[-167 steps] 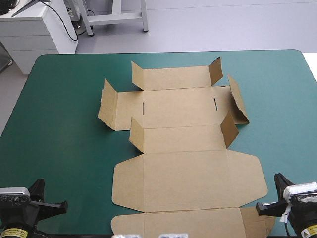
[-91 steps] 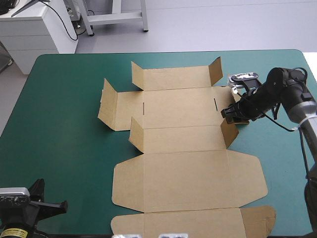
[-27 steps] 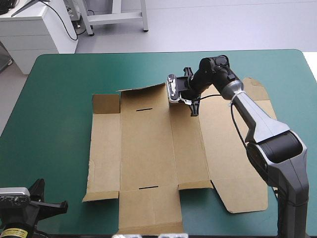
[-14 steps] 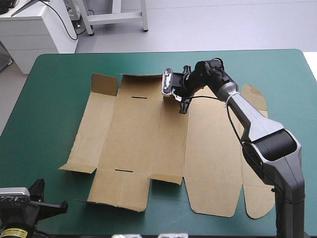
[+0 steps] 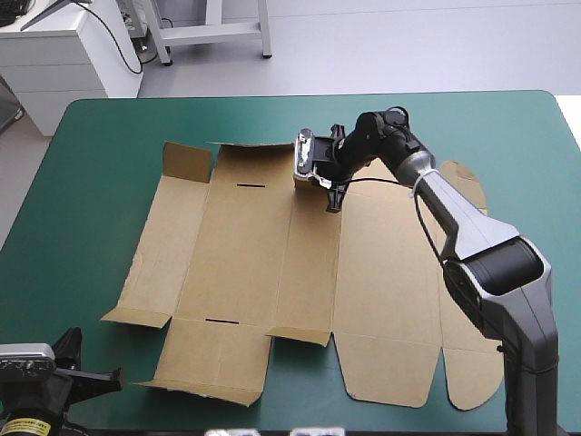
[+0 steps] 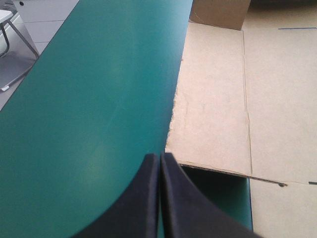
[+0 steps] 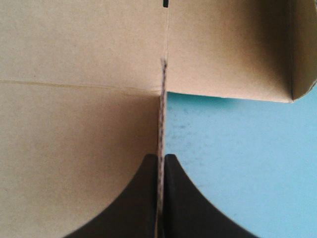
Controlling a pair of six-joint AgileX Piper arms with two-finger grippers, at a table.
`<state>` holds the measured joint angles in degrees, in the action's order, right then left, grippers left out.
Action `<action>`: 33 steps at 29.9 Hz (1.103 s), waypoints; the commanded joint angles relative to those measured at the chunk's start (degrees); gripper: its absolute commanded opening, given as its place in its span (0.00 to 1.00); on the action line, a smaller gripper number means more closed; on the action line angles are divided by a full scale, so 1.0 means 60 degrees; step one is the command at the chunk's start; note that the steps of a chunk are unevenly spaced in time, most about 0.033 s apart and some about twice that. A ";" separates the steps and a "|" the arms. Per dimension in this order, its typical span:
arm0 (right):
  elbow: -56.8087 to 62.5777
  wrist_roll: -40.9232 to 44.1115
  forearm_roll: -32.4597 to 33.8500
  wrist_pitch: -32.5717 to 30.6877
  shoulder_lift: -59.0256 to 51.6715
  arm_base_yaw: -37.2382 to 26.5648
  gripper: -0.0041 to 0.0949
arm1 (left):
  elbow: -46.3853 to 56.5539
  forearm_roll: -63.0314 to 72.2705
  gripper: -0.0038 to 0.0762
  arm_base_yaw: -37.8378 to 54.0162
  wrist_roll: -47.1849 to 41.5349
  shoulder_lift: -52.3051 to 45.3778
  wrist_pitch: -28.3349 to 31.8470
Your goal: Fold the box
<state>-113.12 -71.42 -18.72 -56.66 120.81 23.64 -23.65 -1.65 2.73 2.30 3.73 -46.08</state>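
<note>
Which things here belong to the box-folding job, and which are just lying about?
In the job: the brown box, mostly flat; the right gripper, shut on a flap at its far edge.
Not in it: the left gripper, shut, short of the box's near-left corner; the teal-green cover.

box (image 5: 272,263) edge hidden, right gripper (image 5: 332,193) covering

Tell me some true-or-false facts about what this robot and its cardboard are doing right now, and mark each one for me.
The right claw grips an edge of the box. True.
The left claw holds the box too. False: it is shut on nothing, short of the box.
The box lies mostly flat on the table. True.
The table cover is red. False: it is teal-green.
</note>
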 commanded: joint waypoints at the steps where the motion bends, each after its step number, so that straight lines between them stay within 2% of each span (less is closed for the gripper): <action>1: -0.0350 -0.0017 -0.0323 0.0208 -0.0607 0.0001 0.02 | -0.0312 0.0053 0.04 -0.0046 -0.0015 0.0187 0.0686; 3: -0.0350 0.0222 -0.0323 0.0208 -0.0607 0.0001 0.03 | -0.0312 0.0053 0.04 -0.0046 -0.0015 0.0187 0.0686; 5: -0.0350 0.0633 -0.0323 0.0127 -0.0607 0.0001 0.07 | -0.0312 0.0053 0.04 -0.0046 -0.0046 0.0187 0.0686; 7: -0.0350 0.0776 -0.0168 0.0083 -0.0607 0.0001 0.16 | -0.0312 0.0053 0.04 -0.0046 -0.0028 0.0187 0.0686; 11: -0.0350 0.0852 0.0505 0.0263 -0.0607 0.0001 0.42 | -0.0312 0.0053 0.04 -0.0046 -0.0026 0.0187 0.0686; 13: -0.0350 0.1023 0.0807 0.0559 -0.0607 0.0001 0.52 | -0.0312 0.0053 0.04 -0.0046 -0.0026 0.0187 0.0686; 15: -0.0488 0.1464 0.1097 0.0863 -0.0625 0.0001 0.57 | -0.0312 0.0053 0.04 -0.0046 -0.0026 0.0187 0.0686; 19: -0.1310 0.2438 0.1872 0.0782 -0.0625 0.0001 0.55 | -0.0312 0.0053 0.04 -0.0046 -0.0026 0.0187 0.0686; 22: -0.2275 0.3544 0.2591 0.0471 -0.0640 0.0001 0.48 | -0.0312 0.0053 0.04 -0.0046 -0.0026 0.0187 0.0686; 25: -0.3109 0.4792 0.3484 -0.0088 -0.0640 -0.0017 0.32 | -0.0312 0.0053 0.04 -0.0046 -0.0026 0.0187 0.0686; 29: -0.3631 0.6781 0.4301 -0.0685 -0.0640 -0.0235 0.02 | -0.0312 -0.0101 0.04 -0.0046 -0.0026 0.0187 0.0686; 33: -0.3684 0.8231 0.4545 -0.1819 -0.0640 -0.0799 0.03 | -0.0312 -0.0125 0.04 -0.0046 -0.0026 0.0187 0.0686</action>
<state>-133.20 -27.87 6.27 -65.12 120.81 21.51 -23.65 -2.02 2.73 2.30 3.73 -46.08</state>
